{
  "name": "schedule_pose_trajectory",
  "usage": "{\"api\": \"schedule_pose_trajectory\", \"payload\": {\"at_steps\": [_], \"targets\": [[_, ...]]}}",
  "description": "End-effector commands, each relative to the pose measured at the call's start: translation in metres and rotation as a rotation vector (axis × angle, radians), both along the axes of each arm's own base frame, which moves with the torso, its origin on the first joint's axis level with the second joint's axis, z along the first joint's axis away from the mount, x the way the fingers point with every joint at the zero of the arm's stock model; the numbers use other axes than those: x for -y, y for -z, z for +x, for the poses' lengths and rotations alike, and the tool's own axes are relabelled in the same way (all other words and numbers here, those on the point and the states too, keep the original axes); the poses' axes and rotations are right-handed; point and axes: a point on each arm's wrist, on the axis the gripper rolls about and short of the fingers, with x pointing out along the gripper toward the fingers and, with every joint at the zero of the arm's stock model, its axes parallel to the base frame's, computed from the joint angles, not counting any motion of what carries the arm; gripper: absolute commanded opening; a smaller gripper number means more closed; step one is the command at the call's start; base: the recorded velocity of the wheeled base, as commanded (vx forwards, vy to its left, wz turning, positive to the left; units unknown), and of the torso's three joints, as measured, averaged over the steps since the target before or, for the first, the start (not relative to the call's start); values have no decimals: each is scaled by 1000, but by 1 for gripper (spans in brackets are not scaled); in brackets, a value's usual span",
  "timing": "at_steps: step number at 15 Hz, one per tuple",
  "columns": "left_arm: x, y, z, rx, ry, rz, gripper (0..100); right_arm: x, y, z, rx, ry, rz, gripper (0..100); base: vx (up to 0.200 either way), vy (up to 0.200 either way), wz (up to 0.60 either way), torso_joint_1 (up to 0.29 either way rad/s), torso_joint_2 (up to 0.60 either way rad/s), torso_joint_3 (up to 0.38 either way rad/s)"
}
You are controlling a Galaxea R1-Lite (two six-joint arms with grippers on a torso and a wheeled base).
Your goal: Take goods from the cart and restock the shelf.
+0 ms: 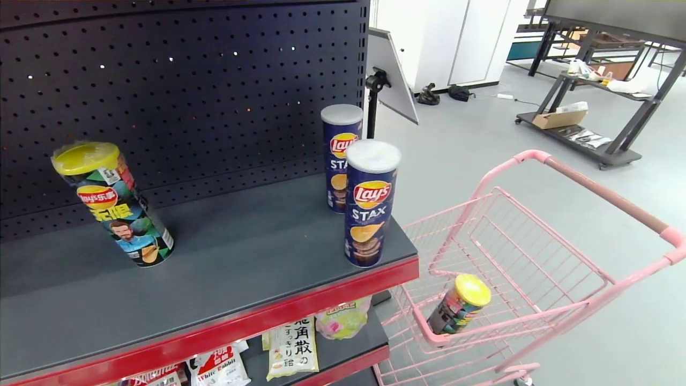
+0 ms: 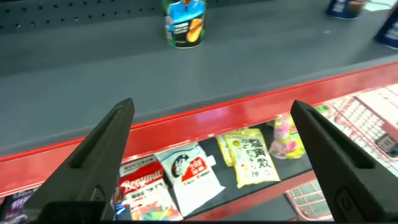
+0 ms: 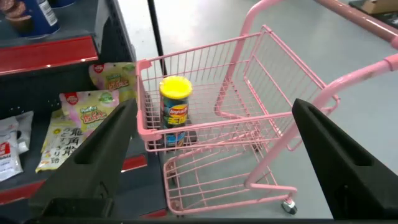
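Both wide open, the left pincer (image 2: 211,104) faces the shelf (image 2: 186,74), the right pincer (image 3: 214,102) the cart (image 3: 236,124). Its yellow-lidded can (image 3: 175,112) seems upright there, leaning in the head view.

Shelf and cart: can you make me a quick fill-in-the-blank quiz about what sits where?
1. The pink cart holds ___ can.
2. That can has a ___ lid.
3. On the top shelf stand ___ blue cans.
4. The right gripper, facing the cart, is ___.
Missing words: one; yellow; two; open.
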Motion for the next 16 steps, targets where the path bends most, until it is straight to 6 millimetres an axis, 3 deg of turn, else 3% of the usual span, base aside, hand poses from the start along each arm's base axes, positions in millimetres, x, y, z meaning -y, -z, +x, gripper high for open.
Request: {"api": "schedule_pose_trajectory", "payload": {"at_steps": [1,16], "targets": [[0,0,0,0,0,0,100,0,0,0,1,-1,2,100,0,0,0,0,0,0],[0,0,0,0,0,-2,100,0,0,0,1,2,4,100,0,0,0,-133,347,211]]}}
